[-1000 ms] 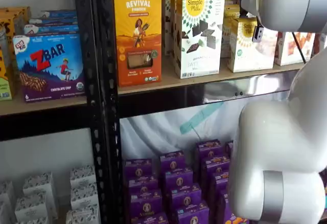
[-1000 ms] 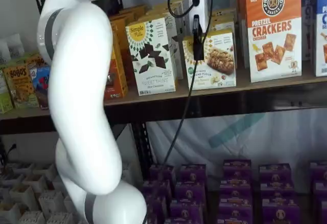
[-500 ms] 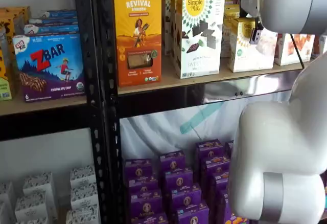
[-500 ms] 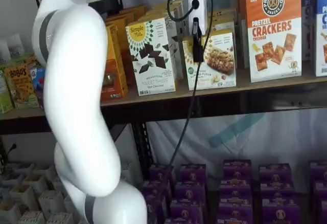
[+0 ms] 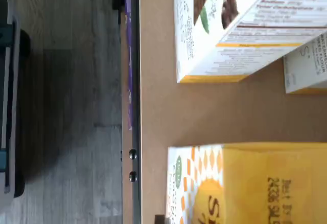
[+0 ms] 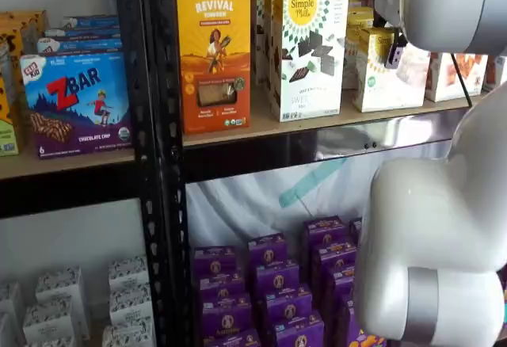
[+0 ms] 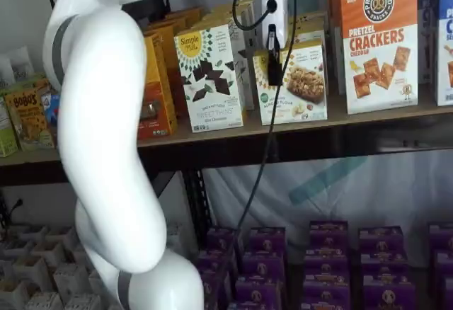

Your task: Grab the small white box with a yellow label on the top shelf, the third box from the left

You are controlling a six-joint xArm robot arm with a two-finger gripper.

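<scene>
Gripper (image 7: 273, 55) hangs at the front of the small white box (image 7: 301, 82), which stands on the top shelf (image 7: 368, 114) directly behind the jaws; jaw state cannot be told, one finger visible side-on; box judged not yet lifted; grasp and withdrawal remain.

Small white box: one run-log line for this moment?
phase: grasp | target: small white box | place: top shelf | gripper: at box front, side-on, jaw state unclear

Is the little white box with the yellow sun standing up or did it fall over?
Standing up. In both shelf views the small white box sits upright on the top shelf, front facing out, not leaning.
</scene>
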